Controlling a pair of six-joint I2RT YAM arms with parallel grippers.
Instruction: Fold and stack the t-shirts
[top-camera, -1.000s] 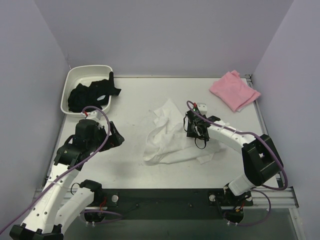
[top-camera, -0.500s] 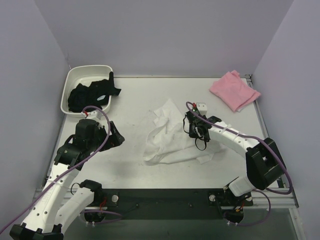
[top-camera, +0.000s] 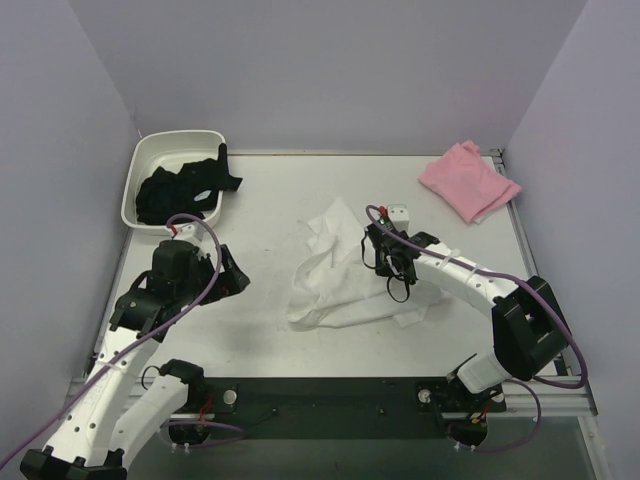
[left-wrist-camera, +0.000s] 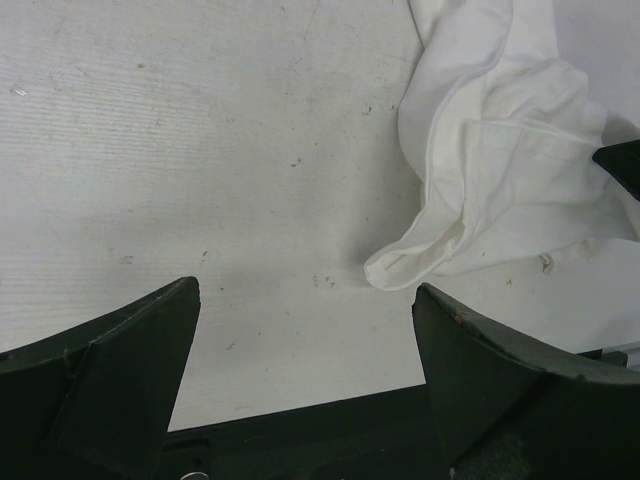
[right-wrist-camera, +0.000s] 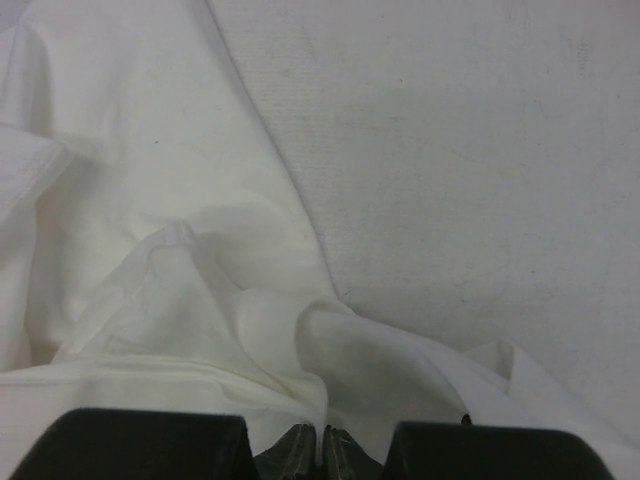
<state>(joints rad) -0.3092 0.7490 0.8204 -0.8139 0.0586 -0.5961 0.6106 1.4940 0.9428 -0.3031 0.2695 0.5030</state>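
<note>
- The left gripper (top-camera: 229, 271) hangs over bare table (top-camera: 260, 200) at the near left. In the left wrist view its two dark fingers (left-wrist-camera: 120, 370) stand wide apart with nothing between them (left-wrist-camera: 305, 385).
- From that gripper the white t-shirt (left-wrist-camera: 500, 170) lies toward 1 to 2 o'clock in the wrist view. A rounded lobe of its hem ends just beside the tip of the right-hand finger. Whether the two touch cannot be told.
- In the top view the white t-shirt (top-camera: 335, 275) is a crumpled heap at the middle of the table. It is at about 3 o'clock from the left gripper and apart from it.
- The right gripper (top-camera: 385, 260) sits on the shirt's right edge, at about 3 o'clock of the heap. In the right wrist view its fingertips (right-wrist-camera: 300, 447) are pressed together at the bottom edge, with a fold of the white cloth (right-wrist-camera: 200, 300) pinched between them (right-wrist-camera: 322, 450). The cloth spreads from there toward 10 to 12 o'clock, and bare table shows toward 1 to 2 o'clock.
- The pink t-shirt (top-camera: 468, 180) lies roughly folded at the far right corner. It is at about 1 o'clock from the right gripper and well apart from both grippers.
- The white tub (top-camera: 150, 155) stands at the far left corner, at about 11 o'clock from the left gripper. A black garment (top-camera: 185, 190) lies in it and drapes over its right rim.
</note>
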